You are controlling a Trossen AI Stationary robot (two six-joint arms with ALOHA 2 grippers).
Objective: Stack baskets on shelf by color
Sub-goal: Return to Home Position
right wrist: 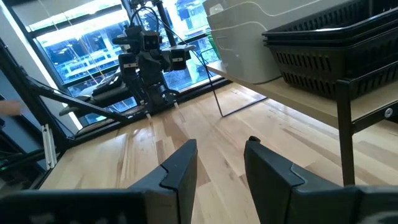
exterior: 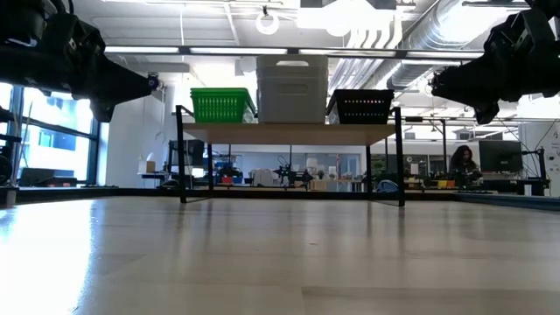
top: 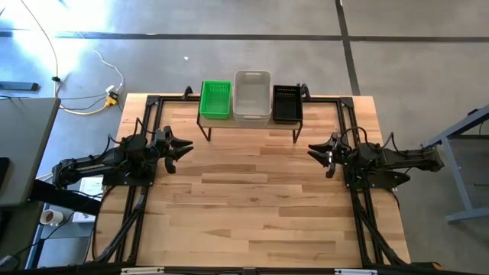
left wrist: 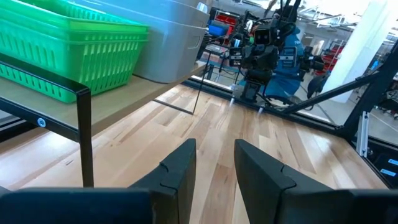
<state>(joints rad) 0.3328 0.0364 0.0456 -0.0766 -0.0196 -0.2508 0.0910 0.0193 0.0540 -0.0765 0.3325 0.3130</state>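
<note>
Three stacks of baskets stand side by side on the shelf (top: pixel 252 122) at the table's far edge: green baskets (top: pixel 215 100) on the left, whitish-grey baskets (top: pixel 252 97) in the middle, black baskets (top: pixel 287 103) on the right. My left gripper (top: pixel 183 146) hovers at the table's left side, pointing level toward the middle, open and holding nothing. My right gripper (top: pixel 315 150) hovers at the right side, facing it, open and holding nothing. In the wrist views the green baskets (left wrist: pixel 68 46) and black baskets (right wrist: pixel 336 43) show close by.
The shelf stands on thin black legs (exterior: pixel 182 157) with free room beneath it. Black frame rails (top: pixel 141 206) run along the table's left and right sides. The wide wooden tabletop (top: pixel 252 206) lies between and in front of the arms.
</note>
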